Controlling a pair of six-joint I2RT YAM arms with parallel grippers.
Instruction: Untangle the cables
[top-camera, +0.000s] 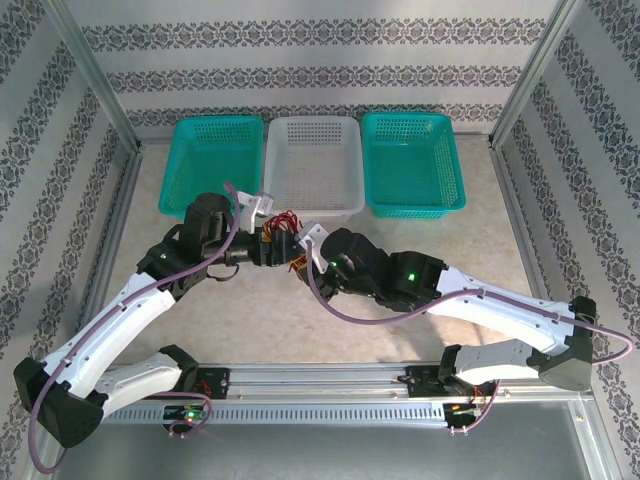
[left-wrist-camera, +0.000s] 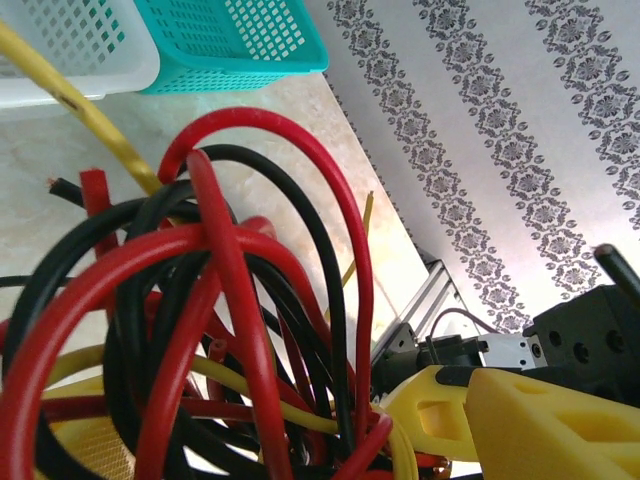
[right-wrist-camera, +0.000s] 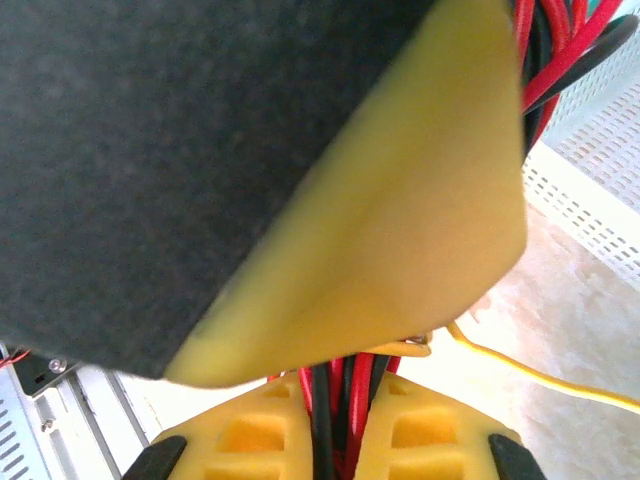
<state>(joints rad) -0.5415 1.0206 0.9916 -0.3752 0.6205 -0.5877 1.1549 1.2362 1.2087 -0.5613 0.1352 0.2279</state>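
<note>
The cables (top-camera: 283, 232) are a knot of red, black and yellow wires held above the table just in front of the white basket. My left gripper (top-camera: 268, 248) comes at the knot from the left. In the left wrist view its yellow fingers (left-wrist-camera: 430, 410) stand apart, with the cables (left-wrist-camera: 230, 300) looped between them. My right gripper (top-camera: 300, 258) meets the knot from the right. In the right wrist view this gripper (right-wrist-camera: 345, 385) is shut on red and black cables (right-wrist-camera: 352, 410). A left finger (right-wrist-camera: 400, 220) blocks most of that view.
Three baskets line the back: teal (top-camera: 212, 165), white (top-camera: 313, 165) and teal (top-camera: 412, 165). One yellow strand (right-wrist-camera: 540, 375) trails over the table. Metal frame posts and patterned walls close in the sides. Bare tabletop lies between the arms.
</note>
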